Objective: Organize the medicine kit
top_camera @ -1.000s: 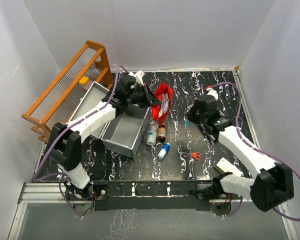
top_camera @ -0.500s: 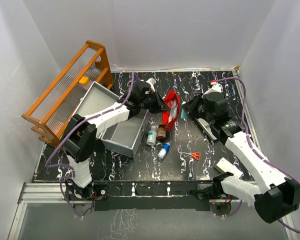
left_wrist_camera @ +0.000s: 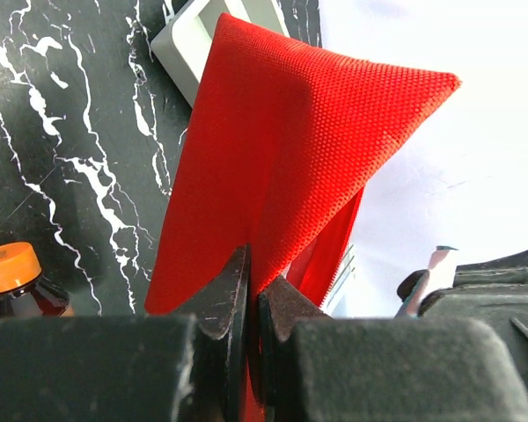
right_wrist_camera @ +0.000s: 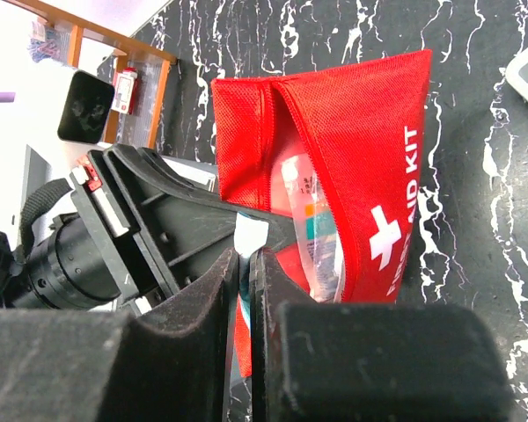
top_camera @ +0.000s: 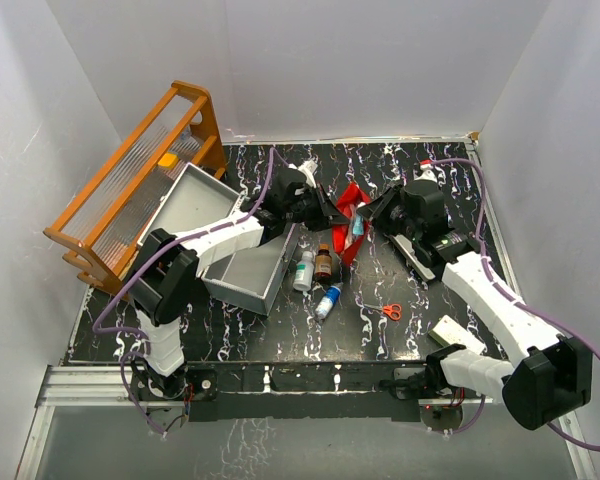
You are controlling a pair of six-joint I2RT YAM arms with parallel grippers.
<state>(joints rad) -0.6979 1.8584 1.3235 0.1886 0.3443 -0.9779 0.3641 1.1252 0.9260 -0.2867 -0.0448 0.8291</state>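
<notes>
The red first aid kit pouch [top_camera: 348, 243] hangs over the middle of the table, its mouth open. My left gripper [top_camera: 329, 211] is shut on the pouch's red fabric edge [left_wrist_camera: 290, 132], jaws [left_wrist_camera: 253, 283] pinching the cloth. My right gripper [top_camera: 373, 214] is shut on a thin teal and white tube [top_camera: 358, 228] at the pouch mouth. In the right wrist view the tube's white end [right_wrist_camera: 251, 234] sticks out above the gripper [right_wrist_camera: 244, 257], next to the open pouch [right_wrist_camera: 370, 158]. A clear packet [right_wrist_camera: 315, 224] sits inside the pouch.
A brown bottle with an orange cap [top_camera: 323, 264], a white bottle [top_camera: 303, 270] and a blue-white bottle [top_camera: 327, 300] lie below the pouch. Orange scissors [top_camera: 391, 310] and a white box [top_camera: 448, 332] lie front right. A grey bin [top_camera: 242, 272] and a wooden rack [top_camera: 130, 180] stand left.
My left gripper has carried the pouch right, toward the table's middle. My right gripper has moved left with the tube, up to the pouch mouth.
</notes>
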